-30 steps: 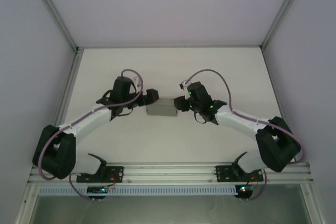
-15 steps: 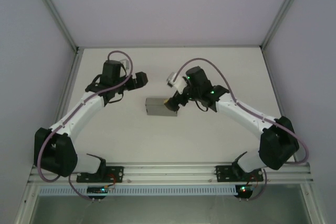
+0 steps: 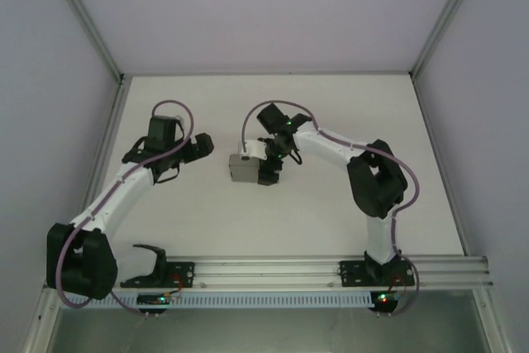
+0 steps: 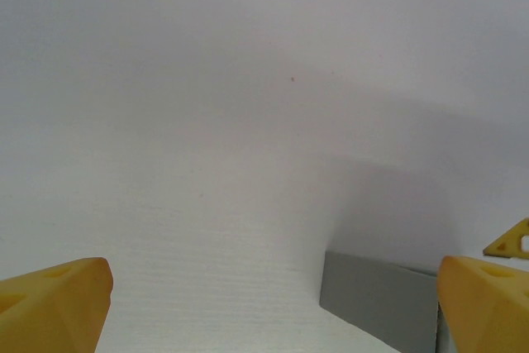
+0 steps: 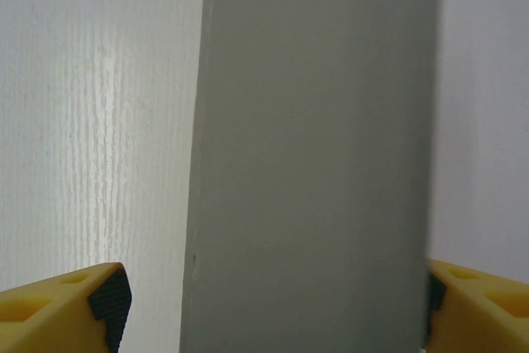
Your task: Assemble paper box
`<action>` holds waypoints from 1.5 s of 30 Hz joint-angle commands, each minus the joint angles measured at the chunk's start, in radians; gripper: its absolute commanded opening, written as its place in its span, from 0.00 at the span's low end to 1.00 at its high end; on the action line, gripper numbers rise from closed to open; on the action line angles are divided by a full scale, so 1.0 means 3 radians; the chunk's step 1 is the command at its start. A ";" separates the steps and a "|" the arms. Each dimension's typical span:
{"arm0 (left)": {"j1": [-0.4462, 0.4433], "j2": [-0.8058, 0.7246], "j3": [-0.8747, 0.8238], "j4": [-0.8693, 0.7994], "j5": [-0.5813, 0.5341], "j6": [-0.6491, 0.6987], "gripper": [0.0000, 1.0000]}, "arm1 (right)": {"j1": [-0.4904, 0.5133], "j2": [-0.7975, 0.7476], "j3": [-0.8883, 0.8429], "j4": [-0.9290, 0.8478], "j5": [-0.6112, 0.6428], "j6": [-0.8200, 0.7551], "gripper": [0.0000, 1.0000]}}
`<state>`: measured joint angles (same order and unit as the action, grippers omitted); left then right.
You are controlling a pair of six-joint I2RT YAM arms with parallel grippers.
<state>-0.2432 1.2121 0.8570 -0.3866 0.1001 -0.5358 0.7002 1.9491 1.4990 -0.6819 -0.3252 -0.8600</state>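
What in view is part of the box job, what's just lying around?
Job: shallow rectangular grey card box; left gripper; right gripper, straddling it.
Just there: white tabletop; aluminium frame rail at near edge; pale enclosure walls.

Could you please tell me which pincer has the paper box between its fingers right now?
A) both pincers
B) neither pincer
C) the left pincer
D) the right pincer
D: the right pincer straddles the paper box with a finger on each side, while the left pincer stands open and apart from it.
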 commanded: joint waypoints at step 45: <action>0.0644 0.0216 -0.1032 0.2465 -0.1426 0.1069 1.00 | -0.1866 -0.2534 -0.3142 0.2958 0.1523 0.2604 0.98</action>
<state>-0.0734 1.2457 0.5861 0.0956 -0.2642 -0.3115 0.1852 1.1984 0.6609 0.0105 0.0975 -0.2787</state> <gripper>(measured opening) 0.995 0.983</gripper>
